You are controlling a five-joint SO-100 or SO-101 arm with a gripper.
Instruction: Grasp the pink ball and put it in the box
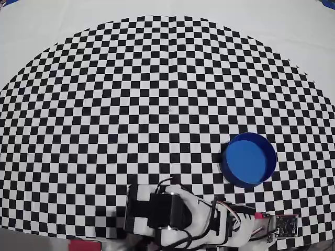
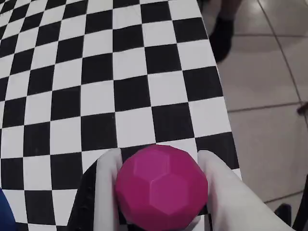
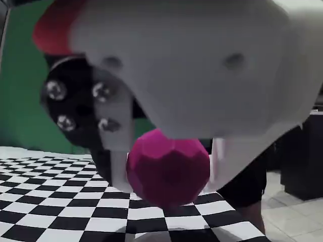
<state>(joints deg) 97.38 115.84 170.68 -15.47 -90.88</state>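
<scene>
Pincer (image 2: 161, 192) fingers are clamped on the faceted pink ball (image 2: 161, 187), held above the checkered table's (image 2: 96, 96) edge; the blue box (image 1: 248, 159) is seated nearby, toward the overhead view's lower-right corner.

Green wall (image 3: 20, 101), pale tiled floor (image 2: 269, 72)
</scene>
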